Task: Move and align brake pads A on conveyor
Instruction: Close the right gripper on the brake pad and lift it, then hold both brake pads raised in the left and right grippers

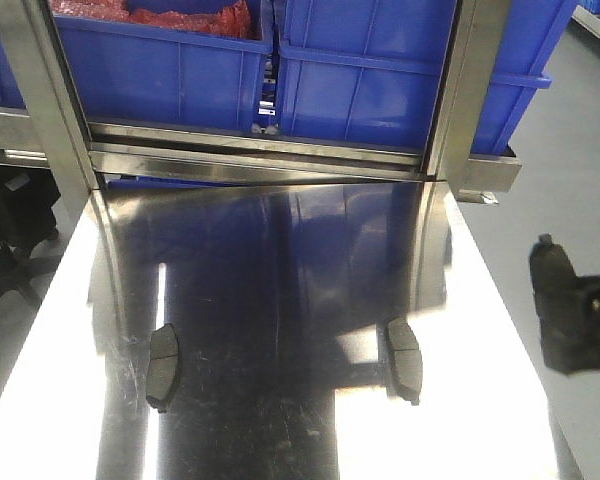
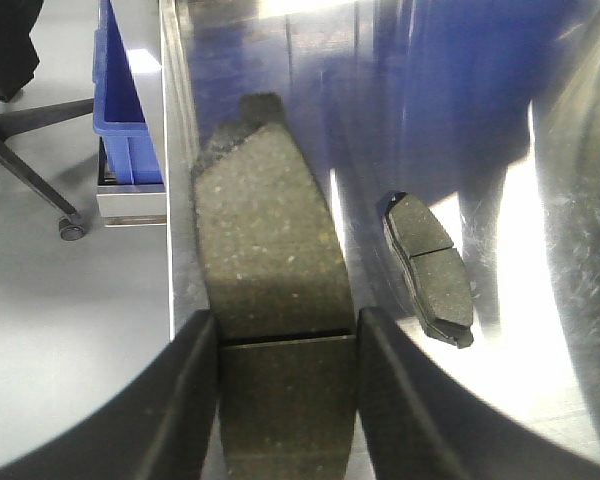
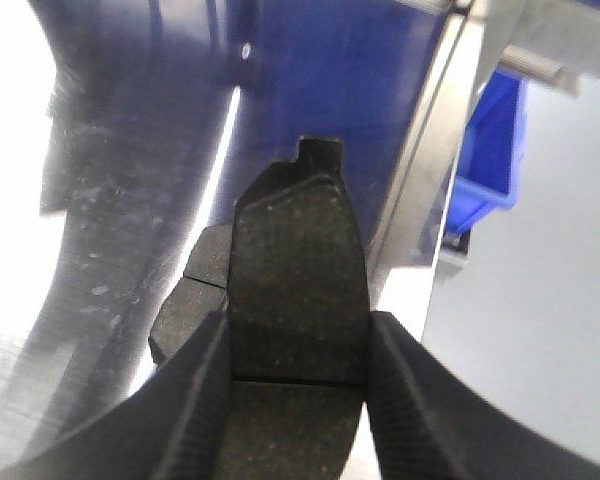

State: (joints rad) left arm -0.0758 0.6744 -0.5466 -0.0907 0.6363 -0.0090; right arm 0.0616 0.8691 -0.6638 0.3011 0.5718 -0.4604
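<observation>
1. The conveyor, a mirror-bright steel top, filled most of the front view. Blue crates stood on the rack behind it.
2. The left tool was closed on one of the brake pads A, its two fingers pressing the pad's long edges at the centre groove. This pad hung over the conveyor's left margin. It was well clear of the surface.
3. The right tool was likewise clamped across a second pad at the groove. The pad's tabbed end pointed away from the tool, over the conveyor's right edge.
4. Two further pads lay flat on the conveyor, well apart.
   - The left lying pad sat near the left tool, to its right and separate from the held pad.
   - The right lying pad sat just left of the right tool, partly hidden behind the held pad.
5. Assessment: the carry of the held pair was judged to be in hand, with both grasps made and no placement yet.
   - The next move called for taking both held pads to the conveyor and setting them down with long axes parallel.
   - The two lying pads were already on the conveyor.
</observation>
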